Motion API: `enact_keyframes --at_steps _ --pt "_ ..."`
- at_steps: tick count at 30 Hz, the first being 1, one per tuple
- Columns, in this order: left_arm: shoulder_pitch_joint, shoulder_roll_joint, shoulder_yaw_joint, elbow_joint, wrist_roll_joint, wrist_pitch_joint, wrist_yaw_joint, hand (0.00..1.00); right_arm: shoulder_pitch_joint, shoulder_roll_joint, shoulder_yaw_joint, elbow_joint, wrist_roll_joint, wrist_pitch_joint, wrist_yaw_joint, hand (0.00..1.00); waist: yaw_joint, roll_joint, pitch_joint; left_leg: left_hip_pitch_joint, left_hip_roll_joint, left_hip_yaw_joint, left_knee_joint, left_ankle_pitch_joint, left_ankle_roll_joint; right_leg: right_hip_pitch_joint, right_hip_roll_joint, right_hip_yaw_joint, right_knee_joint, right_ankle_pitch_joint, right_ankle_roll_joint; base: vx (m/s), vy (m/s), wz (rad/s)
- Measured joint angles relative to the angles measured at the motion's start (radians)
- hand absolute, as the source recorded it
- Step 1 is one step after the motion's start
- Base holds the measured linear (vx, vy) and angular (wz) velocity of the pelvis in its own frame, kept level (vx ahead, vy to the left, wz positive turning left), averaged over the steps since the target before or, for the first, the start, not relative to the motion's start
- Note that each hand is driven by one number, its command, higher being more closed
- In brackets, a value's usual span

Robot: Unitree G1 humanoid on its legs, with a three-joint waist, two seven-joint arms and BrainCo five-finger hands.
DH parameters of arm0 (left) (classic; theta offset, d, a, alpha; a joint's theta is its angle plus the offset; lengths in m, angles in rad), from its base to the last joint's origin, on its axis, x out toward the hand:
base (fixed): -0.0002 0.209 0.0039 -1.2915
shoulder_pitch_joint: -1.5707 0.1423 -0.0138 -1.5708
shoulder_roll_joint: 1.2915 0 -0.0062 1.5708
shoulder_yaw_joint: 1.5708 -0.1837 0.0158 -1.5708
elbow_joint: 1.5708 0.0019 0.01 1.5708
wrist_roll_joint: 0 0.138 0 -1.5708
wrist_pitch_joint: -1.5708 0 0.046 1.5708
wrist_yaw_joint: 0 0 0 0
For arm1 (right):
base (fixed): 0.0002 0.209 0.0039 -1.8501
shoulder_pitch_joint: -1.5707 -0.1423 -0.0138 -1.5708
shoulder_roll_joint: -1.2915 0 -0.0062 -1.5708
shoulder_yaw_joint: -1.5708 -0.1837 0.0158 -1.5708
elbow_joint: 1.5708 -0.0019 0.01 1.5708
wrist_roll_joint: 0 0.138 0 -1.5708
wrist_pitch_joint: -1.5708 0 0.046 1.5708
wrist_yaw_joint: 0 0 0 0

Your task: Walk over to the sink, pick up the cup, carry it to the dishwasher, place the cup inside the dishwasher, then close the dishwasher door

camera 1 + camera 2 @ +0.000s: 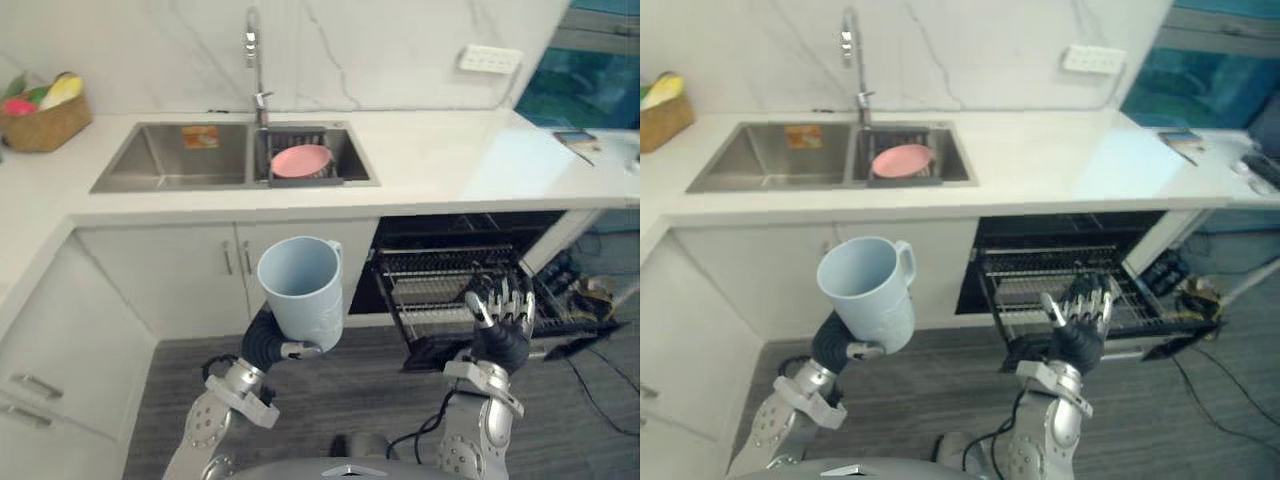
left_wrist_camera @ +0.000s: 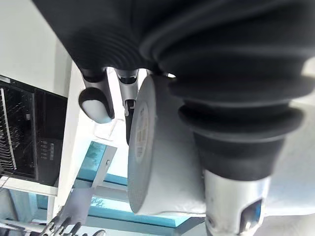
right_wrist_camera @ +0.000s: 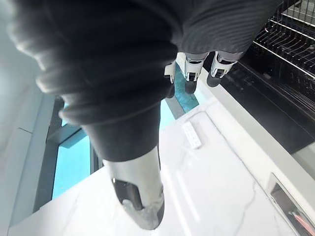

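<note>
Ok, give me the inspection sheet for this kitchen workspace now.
Surface: white counter with a double sink.
Job's things: cup, pale blue, upright in the left hand, off the counter; dishwasher open, rack pulled out.
Clutter: pink plate in the sink's right basin; basket of fruit at the counter's left end; flat booklet-like thing at its right end.
Hands: left hand curled round the cup's base; right hand open, fingers straight, before the rack.
Cables: maybe some in the jumble on the floor right of the dishwasher; too small to tell.
Surroundings: faucet, marble wall, wall socket, white cabinets.
</note>
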Motion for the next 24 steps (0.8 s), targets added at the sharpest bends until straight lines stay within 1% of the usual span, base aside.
enact_keyframes --at_steps 1,2,3,4,5,6,7,8,9,10,11,12,13,14,15,16,17,18,19,20,21,22,23,24 --pt "0.0 0.0 -0.011 -0.004 0.002 -0.007 0.009 1.0 -0.02 -0.027 0.006 -0.001 0.001 0.0 0.0 0.0 -0.004 0.02 0.003 0.007 0.01 0.0 0.001 -0.011 0.001 0.0 0.025 0.014 -0.015 -0.013 0.006 0.16 -0.071 -0.62" --pt "-0.005 0.0 -0.02 -0.005 0.004 -0.012 0.016 1.0 -0.038 -0.037 0.006 -0.004 -0.001 0.0 -0.002 0.0 -0.007 0.034 0.012 0.009 0.022 0.001 0.015 -0.018 -0.003 -0.001 0.042 0.025 -0.019 -0.029 0.01 0.15 -0.072 -0.52" --pt "-0.007 0.0 -0.022 -0.004 0.009 -0.012 0.017 1.0 -0.042 -0.037 0.005 -0.006 -0.002 0.001 -0.003 0.0 -0.01 0.036 0.013 0.009 0.027 0.001 0.034 -0.019 -0.004 -0.003 0.047 0.027 -0.019 -0.044 0.012 0.1 -0.086 -0.24" --pt "-0.009 0.001 -0.033 -0.005 0.023 -0.013 0.02 1.0 -0.052 -0.038 0.004 -0.01 -0.004 0.005 -0.005 0.0 -0.014 0.036 0.014 -0.025 0.039 0.0 0.123 -0.017 -0.008 0.003 0.053 0.028 -0.023 -0.058 0.013 0.06 -0.092 -0.13" --pt "-0.01 0.0 -0.044 -0.005 0.025 -0.015 0.024 1.0 -0.053 -0.043 0.005 -0.028 -0.005 0.018 -0.009 0.0 -0.012 0.025 0.02 -0.075 0.057 -0.002 0.236 -0.007 -0.01 0.009 0.061 0.028 -0.033 -0.059 0.012 0.07 -0.135 -0.15" --pt "-0.012 -0.002 -0.061 -0.005 0.025 -0.017 0.025 1.0 -0.054 -0.05 0.004 -0.052 -0.006 0.028 -0.01 0.0 -0.009 0.039 0.02 -0.141 0.09 -0.01 0.376 0.023 0.006 0.025 0.077 0.029 -0.058 -0.059 0.012 0.1 -0.114 -0.16" --pt "-0.015 -0.003 -0.074 -0.005 0.029 -0.017 0.025 1.0 -0.058 -0.051 0.0 -0.077 -0.006 0.039 -0.011 0.0 -0.01 0.052 0.031 -0.204 0.124 -0.023 0.508 0.087 0.031 0.056 0.1 0.029 -0.095 -0.059 0.011 0.13 -0.09 -0.25" --pt "-0.014 -0.004 -0.096 -0.004 0.036 -0.018 0.024 1.0 -0.062 -0.052 -0.001 -0.1 -0.008 0.048 -0.011 0.0 -0.01 0.046 0.046 -0.273 0.147 -0.047 0.646 0.207 0.03 0.102 0.118 0.047 -0.147 -0.052 0.002 0.2 -0.01 -0.43" --pt "-0.013 -0.004 -0.11 -0.003 0.042 -0.02 0.024 1.0 -0.062 -0.054 -0.002 -0.114 -0.009 0.053 -0.01 0.0 0.0 0.044 0.047 -0.298 0.146 -0.066 0.688 0.178 0.012 0.128 0.125 0.077 -0.171 -0.037 -0.011 0.19 0.013 -0.62" --pt "-0.011 -0.007 -0.122 -0.004 0.043 -0.022 0.023 1.0 -0.067 -0.06 -0.005 -0.122 -0.011 0.055 -0.01 0.0 0.005 0.045 0.046 -0.303 0.136 -0.077 0.667 0.121 0.008 0.144 0.126 0.099 -0.184 -0.028 -0.015 0.21 0.035 -0.78" --pt "-0.008 -0.012 -0.132 -0.004 0.048 -0.023 0.023 1.0 -0.078 -0.075 -0.004 -0.118 -0.01 0.061 -0.01 0.0 0.004 0.045 0.046 -0.305 0.101 -0.1 0.562 0.053 0.012 0.154 0.127 0.138 -0.197 -0.021 -0.022 0.14 0.028 -0.73" --pt "-0.005 -0.015 -0.132 -0.004 0.051 -0.024 0.023 1.0 -0.084 -0.082 -0.003 -0.118 -0.009 0.067 -0.01 0.0 0.006 0.045 0.046 -0.305 0.082 -0.12 0.491 0.027 0.011 0.152 0.126 0.162 -0.203 -0.02 -0.022 0.14 0.072 -0.96" --pt "0.003 -0.026 -0.131 -0.004 0.052 -0.025 0.024 1.0 -0.091 -0.091 -0.002 -0.116 -0.009 0.073 -0.007 0.0 0.013 0.042 0.046 -0.306 0.03 -0.184 0.33 0.001 0.006 0.152 0.125 0.227 -0.224 -0.004 -0.017 0.13 0.118 -1.15" --pt "0.009 -0.033 -0.13 -0.003 0.055 -0.026 0.037 1.0 -0.095 -0.101 0.0 -0.114 -0.009 0.082 -0.001 0.0 0.022 0.042 0.046 -0.312 -0.019 -0.274 0.193 0.009 -0.006 0.151 0.124 0.28 -0.253 0.001 -0.018 0.13 0.137 -1.19" --pt "0.011 -0.033 -0.13 -0.004 0.061 -0.027 0.042 1.0 -0.096 -0.104 0.005 -0.111 -0.009 0.086 0.0 0.0 0.024 0.042 0.046 -0.316 -0.035 -0.312 0.143 0.021 -0.013 0.153 0.123 0.304 -0.265 0.003 -0.02 0.13 0.16 -1.21" --pt "0.012 -0.036 -0.131 -0.003 0.065 -0.028 0.052 1.0 -0.098 -0.112 0.019 -0.099 -0.009 0.092 0.005 0.0 0.028 0.043 0.047 -0.324 -0.049 -0.367 0.066 0.063 -0.022 0.16 0.123 0.346 -0.286 0.003 -0.02 0.13 0.171 -1.17" --pt "0.013 -0.037 -0.135 -0.004 0.073 -0.029 0.062 1.0 -0.1 -0.117 0.031 -0.076 -0.009 0.097 0.011 0.0 0.029 0.046 0.048 -0.319 -0.039 -0.383 0.006 0.107 -0.027 0.173 0.125 0.369 -0.301 0.008 -0.011 0.13 0.178 -1.13" --pt "0.012 -0.036 -0.142 -0.003 0.074 -0.029 0.063 1.0 -0.098 -0.121 0.038 -0.071 -0.009 0.104 0.011 0.0 0.027 0.048 0.048 -0.316 -0.028 -0.372 -0.003 0.145 -0.035 0.18 0.127 0.377 -0.305 0.013 0.005 0.17 0.242 -1.05" --pt "0.007 -0.031 -0.151 -0.003 0.079 -0.029 0.065 1.0 -0.092 -0.129 0.046 -0.071 -0.01 0.11 0.011 0.0 0.028 0.05 0.047 -0.298 -0.016 -0.337 -0.002 0.211 -0.021 0.194 0.133 0.406 -0.316 0.024 0.034 0.18 0.277 -0.95" --pt "-0.007 -0.02 -0.169 -0.002 0.079 -0.029 0.068 1.0 -0.092 -0.126 0.057 -0.071 -0.01 0.112 0.011 0.0 0.029 0.036 0.045 -0.29 -0.021 -0.295 0.005 0.204 -0.007 0.201 0.119 0.435 -0.333 0.034 0.058 0.19 0.294 -0.9" --pt "-0.019 -0.015 -0.18 -0.002 0.079 -0.029 0.073 1.0 -0.094 -0.125 0.057 -0.072 -0.01 0.112 0.011 0.0 0.031 0.033 0.04 -0.288 -0.026 -0.275 0.003 0.199 0.001 0.2 0.109 0.448 -0.333 0.037 0.066 0.16 0.262 -0.7" --pt "-0.047 -0.006 -0.201 -0.002 0.08 -0.029 0.084 1.0 -0.096 -0.125 0.051 -0.072 -0.01 0.113 0.011 0.0 0.031 0.012 0.046 -0.287 -0.038 -0.246 -0.003 0.194 0.015 0.19 0.088 0.463 -0.328 0.037 0.089 0.15 0.241 -0.52" --pt "-0.069 -0.005 -0.214 -0.002 0.08 -0.029 0.09 1.0 -0.096 -0.123 0.045 -0.072 -0.009 0.12 0.011 0.0 0.03 -0.007 0.054 -0.284 -0.049 -0.22 -0.004 0.195 0.039 0.176 0.072 0.469 -0.311 0.031 0.103 0.14 0.227 -0.44" --pt "-0.078 -0.004 -0.217 -0.002 0.079 -0.029 0.094 1.0 -0.094 -0.119 0.042 -0.072 -0.009 0.127 0.011 0.0 0.029 -0.016 0.056 -0.278 -0.054 -0.211 -0.001 0.191 0.046 0.166 0.066 0.465 -0.295 0.029 0.108 0.14 0.191 -0.46"
